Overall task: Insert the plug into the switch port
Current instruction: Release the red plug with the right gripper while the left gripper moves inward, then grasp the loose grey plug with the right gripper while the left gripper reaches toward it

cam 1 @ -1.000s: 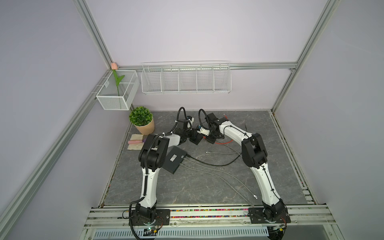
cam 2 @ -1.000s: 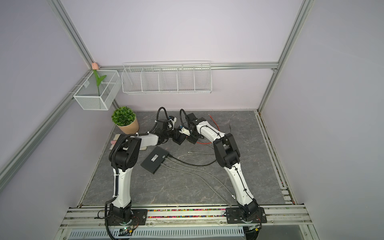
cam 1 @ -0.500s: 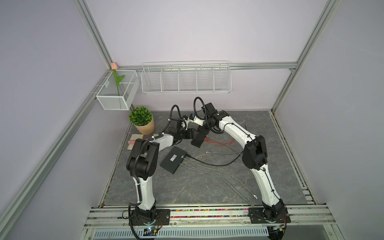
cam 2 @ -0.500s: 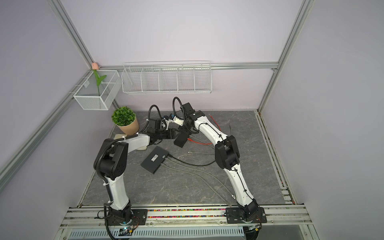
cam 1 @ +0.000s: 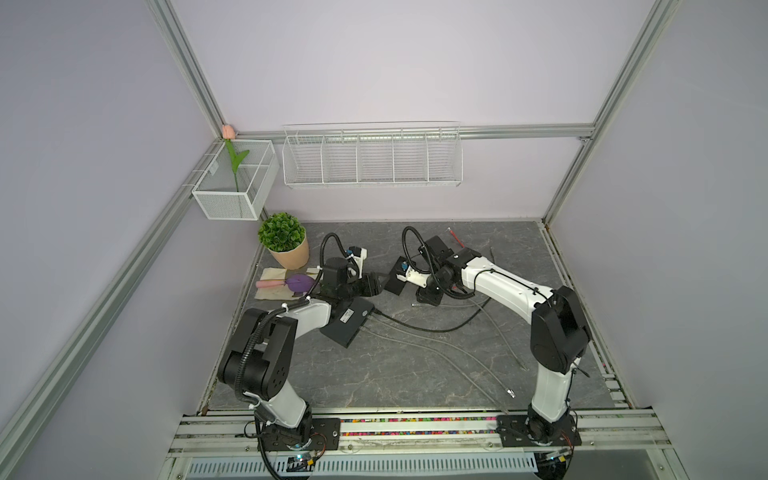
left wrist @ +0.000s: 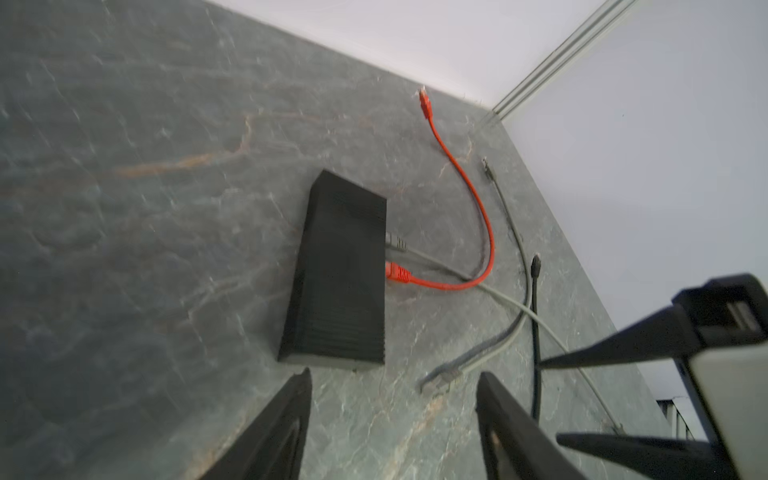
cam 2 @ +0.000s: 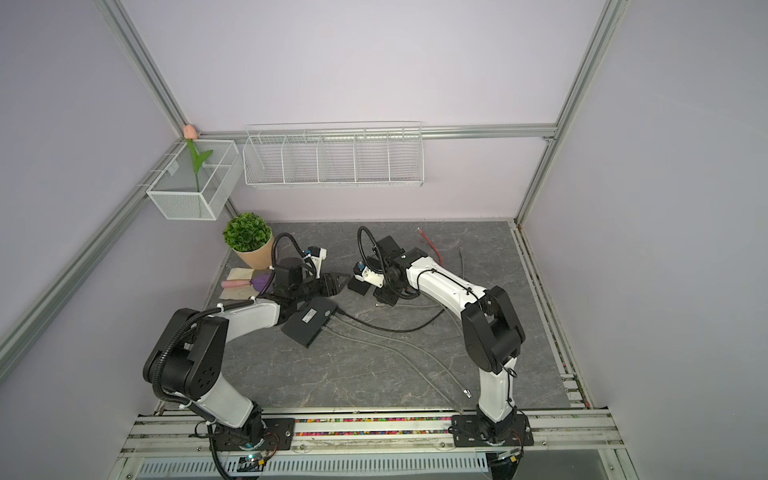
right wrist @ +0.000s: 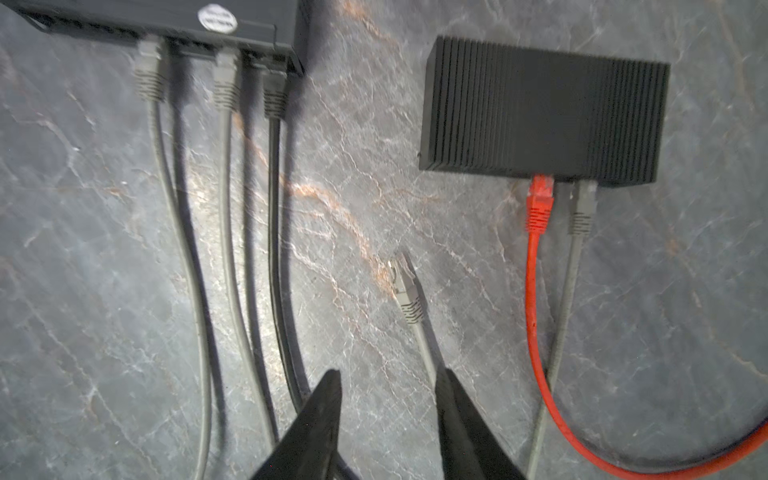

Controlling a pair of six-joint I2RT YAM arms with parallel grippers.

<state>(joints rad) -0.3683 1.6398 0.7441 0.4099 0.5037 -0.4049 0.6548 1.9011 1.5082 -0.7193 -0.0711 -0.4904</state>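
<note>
Okay, in both top views I'm seeing the left gripper (cam 1: 376, 284) and right gripper (cam 1: 423, 299) hanging low over the table (cam 1: 415, 374) toward the back. They are close to each other, with the ribbed switch (cam 1: 394, 284) between them and the flat switch (cam 1: 351, 322) just beside the left arm. The jaws are too small to read here.

Left wrist view: the left jaws are standing spread and pinching nothing, with bare table between them. The ribbed switch is lying ahead with a red cable (left wrist: 478, 199) and a grey one plugged in. The loose grey plug (left wrist: 436, 380) is lying on the table just beside one finger. The right gripper is poking in at the side, jaws also parted.

Right wrist view: the right jaws are spread and empty. The loose grey plug is lying on the table just ahead of them, between the two switches and in no port. The flat switch is carrying three plugs.

Risks, as I'm judging them:
- Closing on the thin cable instead of the plug body would let the plug swivel and miss the port.
- Neither switch is being held, so pushing could slide it away.
- The grippers are working close together and could knock.
- The red cable could snag.
</note>
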